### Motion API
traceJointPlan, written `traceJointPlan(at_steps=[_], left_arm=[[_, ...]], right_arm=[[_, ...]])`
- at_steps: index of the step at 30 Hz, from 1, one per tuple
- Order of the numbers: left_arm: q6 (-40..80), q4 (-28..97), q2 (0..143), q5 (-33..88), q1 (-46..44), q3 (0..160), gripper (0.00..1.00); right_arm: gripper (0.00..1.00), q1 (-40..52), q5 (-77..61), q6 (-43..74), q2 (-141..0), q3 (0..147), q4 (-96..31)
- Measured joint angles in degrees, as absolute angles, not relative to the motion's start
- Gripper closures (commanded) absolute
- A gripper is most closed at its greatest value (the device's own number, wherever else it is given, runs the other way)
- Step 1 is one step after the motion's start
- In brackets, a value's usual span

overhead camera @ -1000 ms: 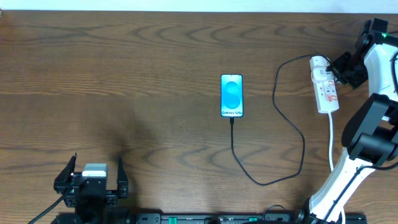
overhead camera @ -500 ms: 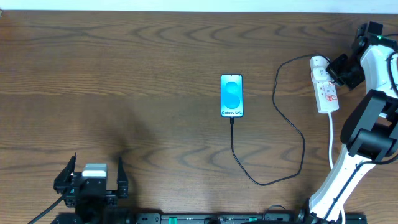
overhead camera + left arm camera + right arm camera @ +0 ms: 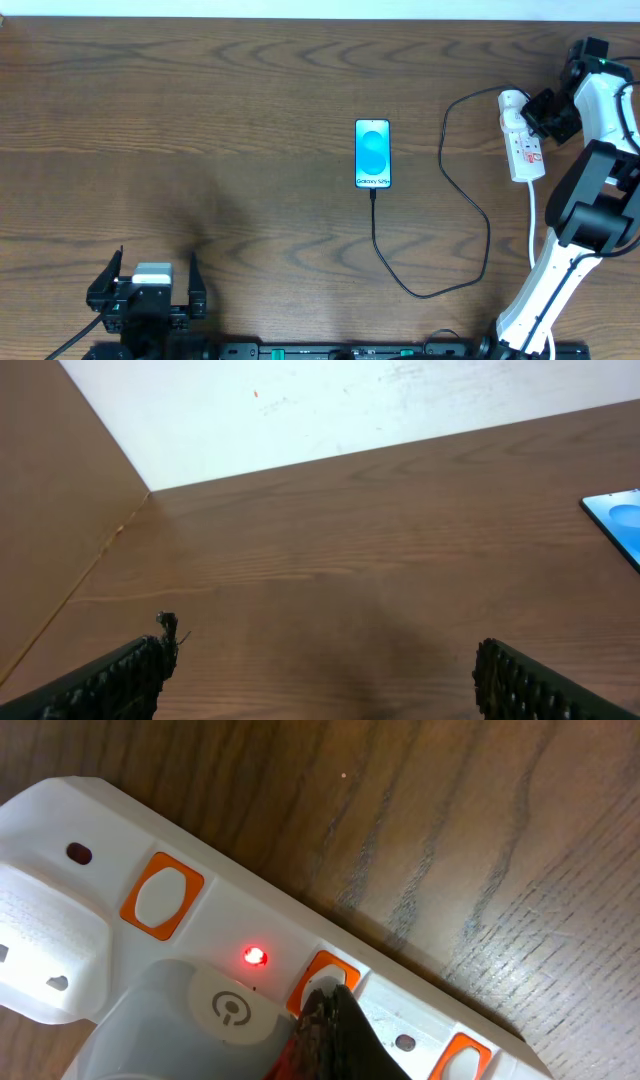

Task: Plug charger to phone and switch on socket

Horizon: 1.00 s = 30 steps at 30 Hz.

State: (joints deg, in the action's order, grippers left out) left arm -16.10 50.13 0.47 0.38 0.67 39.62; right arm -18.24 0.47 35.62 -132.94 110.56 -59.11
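The right gripper [image 3: 543, 110] sits on the socket [image 3: 524, 148] near the right edge of the table [image 3: 200, 120]; its jaws are shut; the wrist view shows only a dark fingertip [image 3: 327, 1018], half-covering an orange switch [image 3: 318, 972] beside a lit red light [image 3: 254, 957]; the charger [image 3: 478, 215] loops to the phone [image 3: 372, 153] mid-table, plug tip unresolved; the left gripper [image 3: 148, 288] rests spread wide.
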Motion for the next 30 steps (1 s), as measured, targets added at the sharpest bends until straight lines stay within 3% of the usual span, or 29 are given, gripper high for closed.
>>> traceJointPlan(at_steps=[16, 30], left_arm=[[-16.10, 50.15, 0.47, 0.38, 0.67, 39.62, 0.02], [-16.10, 50.13, 0.47, 0.38, 0.67, 39.62, 0.02]], right_arm=[[0.99, -17.21, 4.16, 34.22, -130.54, 110.85, -67.09], [0.99, -18.96, 8.25, 37.36, -99.37, 110.85, -67.16]])
